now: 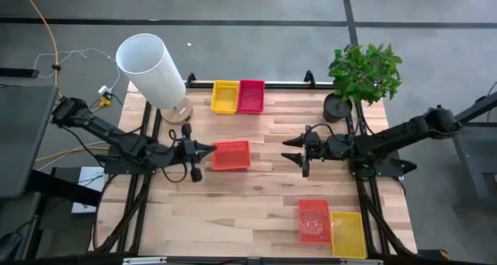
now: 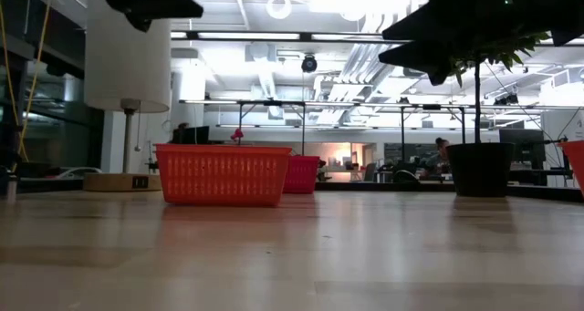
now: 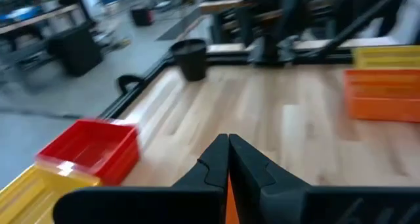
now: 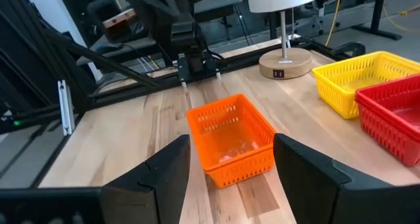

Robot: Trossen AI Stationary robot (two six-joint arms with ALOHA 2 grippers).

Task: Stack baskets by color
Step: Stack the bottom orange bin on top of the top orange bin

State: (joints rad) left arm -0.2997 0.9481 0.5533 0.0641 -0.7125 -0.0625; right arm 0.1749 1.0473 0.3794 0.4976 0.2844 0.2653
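Five baskets on the table. Orange basket (image 1: 231,155) sits alone near the middle, upright, nothing stacked in it. At the far edge a yellow basket (image 1: 224,97) and a red basket (image 1: 251,95) sit side by side, touching. Near the front right, another orange-red basket (image 1: 314,219) and a second yellow basket (image 1: 348,234) also sit side by side, touching.

Left gripper (image 1: 208,150) is well above the lone orange basket's left end, fingers pressed together, holding nothing; left wrist view shows the tips closed to a point. The tips don't touch the basket.

Right gripper (image 1: 289,150) hangs over bare wood to the right of that basket, apart from it, pointing at it. Jaws about half open, empty; in the right wrist view the orange basket shows between the two fingers (image 4: 167,175) but farther off.

White lamp (image 1: 151,71) stands at the far left corner, potted plant (image 1: 363,74) at the far right.
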